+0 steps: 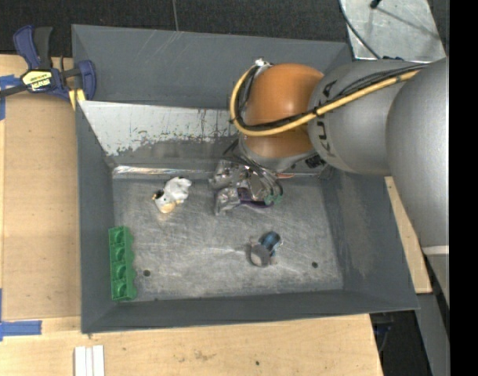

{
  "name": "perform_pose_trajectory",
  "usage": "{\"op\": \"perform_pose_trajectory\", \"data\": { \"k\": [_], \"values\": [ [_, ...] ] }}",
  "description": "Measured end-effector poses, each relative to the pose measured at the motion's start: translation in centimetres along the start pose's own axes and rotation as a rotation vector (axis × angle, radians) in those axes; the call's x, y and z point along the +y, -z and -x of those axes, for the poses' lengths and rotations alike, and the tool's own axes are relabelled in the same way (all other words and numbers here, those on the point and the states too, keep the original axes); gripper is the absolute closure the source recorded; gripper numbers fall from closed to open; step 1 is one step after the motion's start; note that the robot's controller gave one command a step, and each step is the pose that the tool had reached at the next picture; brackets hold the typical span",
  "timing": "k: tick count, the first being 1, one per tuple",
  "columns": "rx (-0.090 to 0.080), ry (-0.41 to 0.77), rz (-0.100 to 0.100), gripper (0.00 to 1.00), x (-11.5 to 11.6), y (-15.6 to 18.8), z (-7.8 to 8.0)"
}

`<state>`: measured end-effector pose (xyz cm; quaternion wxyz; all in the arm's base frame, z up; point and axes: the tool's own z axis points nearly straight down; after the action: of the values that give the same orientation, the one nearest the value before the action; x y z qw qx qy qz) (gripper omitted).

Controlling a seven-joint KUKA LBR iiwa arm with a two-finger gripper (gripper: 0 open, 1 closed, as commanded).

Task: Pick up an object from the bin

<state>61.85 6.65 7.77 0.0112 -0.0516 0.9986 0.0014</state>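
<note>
1. gripper (228, 189) was lowered to the floor of the grey metal bin (94, 210), in the rear centre, just in front of the back wall.
2. gripper state could not be determined: the view did not show whether it was open, closed or gripping anything.
3. orange cover (280, 108) on the wrist sat directly above the gripper, with a yellow cable (239, 92) looped round it. the grey arm (380, 116) entered from the right of the camera view.
4. nearest item was a small purple and green thing (259, 199), lying at the gripper's right side, at or against it. whether it was gripped could not be told.
5. a small white and cream thing (173, 193) lay on the floor to the left of the gripper, near it but apart.
6. a small blue and grey thing (264, 249) lay alone nearer the front wall, apart from the gripper.
7. a long green studded block (121, 263) lay along the left edge of the floor, toward the front corner, well apart from the gripper.
</note>
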Motion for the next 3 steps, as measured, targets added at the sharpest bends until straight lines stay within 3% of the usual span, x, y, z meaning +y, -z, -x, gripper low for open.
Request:
{"op": "perform_pose_trajectory", "data": {
  "k": [1, 3],
  "values": [
    [0.021, 0.397, 0.005, 0.00, 5.57, 0.21, -1.75],
    [0.023, 0.440, 0.004, 0.00, 5.26, 1.10, -2.03]
  ]
}}
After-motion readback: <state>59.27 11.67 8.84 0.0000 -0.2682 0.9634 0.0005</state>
